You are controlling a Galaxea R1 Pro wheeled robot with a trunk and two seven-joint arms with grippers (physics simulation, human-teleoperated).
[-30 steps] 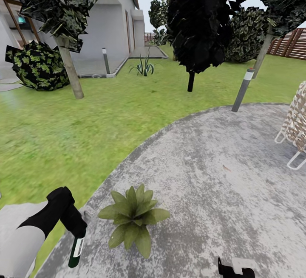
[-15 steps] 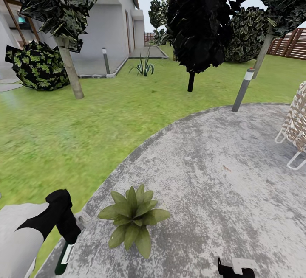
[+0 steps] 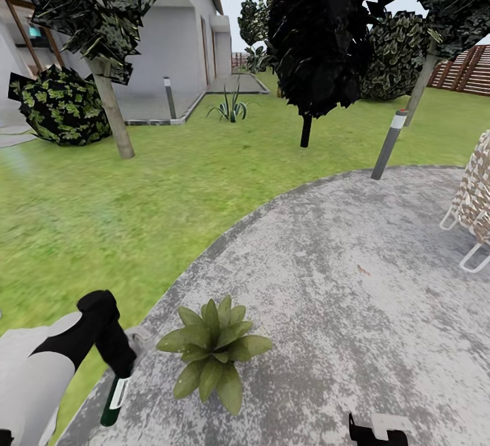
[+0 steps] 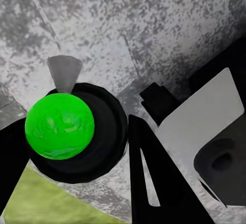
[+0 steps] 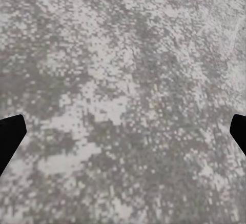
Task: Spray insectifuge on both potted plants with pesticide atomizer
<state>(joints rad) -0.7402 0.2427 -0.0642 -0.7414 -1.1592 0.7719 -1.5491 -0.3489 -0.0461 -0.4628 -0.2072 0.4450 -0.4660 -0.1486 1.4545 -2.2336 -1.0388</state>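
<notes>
A potted plant (image 3: 212, 351), a low rosette of broad green leaves, sits on the grey stone patio (image 3: 340, 262) near its lawn-side edge. Just left of the plant, my left gripper (image 3: 120, 372) is shut on the pesticide atomizer (image 3: 114, 400), a slim dark green bottle with a white label band that hangs downward and slightly tilted. The left wrist view shows the atomizer (image 4: 60, 125) end-on as a bright green round inside a dark ring, between my left gripper's (image 4: 77, 152) black fingers (image 4: 154, 183). My right gripper (image 3: 378, 430) is low over bare patio; the right gripper (image 5: 123, 134) stands open.
Lawn (image 3: 102, 214) lies left of and beyond the patio. A grey bollard lamp (image 3: 388, 144) stands at the patio's far edge and a white woven chair (image 3: 476, 204) at the right. Tree trunks (image 3: 114, 119), dark bushes, a house and a slatted fence (image 3: 469, 68) stand farther off.
The left gripper swung the atomizer left and more tilted half a second ago; now it has come back a little toward the plant. Nothing else moved.
</notes>
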